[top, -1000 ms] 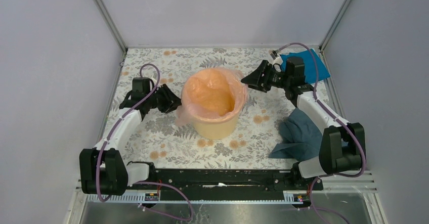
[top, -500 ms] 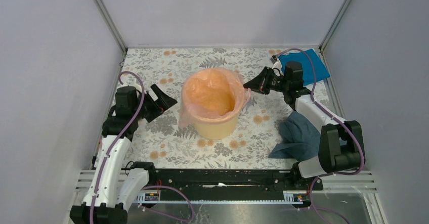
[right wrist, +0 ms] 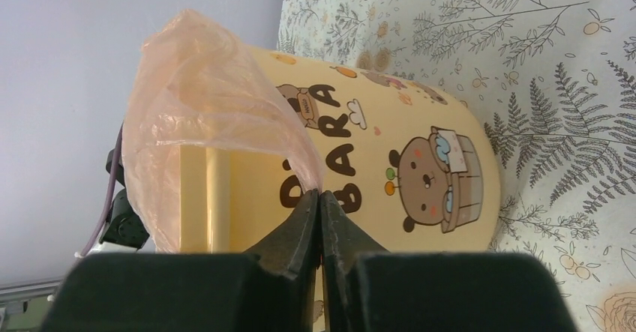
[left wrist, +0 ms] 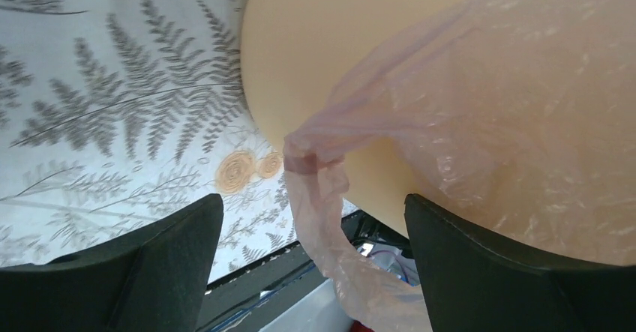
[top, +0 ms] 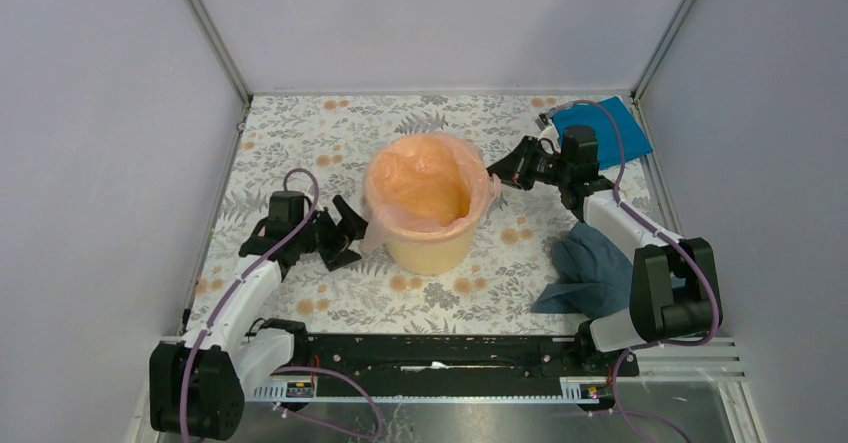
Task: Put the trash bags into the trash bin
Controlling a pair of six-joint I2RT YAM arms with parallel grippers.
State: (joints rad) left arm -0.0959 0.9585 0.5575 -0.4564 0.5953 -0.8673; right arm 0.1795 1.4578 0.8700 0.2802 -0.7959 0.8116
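The yellow-orange trash bin (top: 432, 247) stands mid-table, lined by the pale-pink trash bag (top: 425, 178), whose edge drapes over the rim. My right gripper (top: 497, 176) is at the bin's right rim, shut on a pinch of the bag's edge. In the right wrist view the gripper (right wrist: 321, 195) nips the bag (right wrist: 202, 100) in front of the bin's bear-printed wall (right wrist: 420, 160). My left gripper (top: 350, 229) is low at the bin's left side, open. In the left wrist view a loose bag flap (left wrist: 319, 197) hangs between the wide fingers (left wrist: 150, 264), beside the bin wall (left wrist: 322, 40).
A bright blue cloth (top: 605, 128) lies at the back right corner. A grey-blue cloth (top: 595, 263) is crumpled by the right arm's base. Grey enclosure walls close in the floral tablecloth (top: 300, 143) on three sides.
My right gripper has closed on the bag's edge at the right rim. The left gripper opened wide, lifted away, then came down low beside the bin's near left side.
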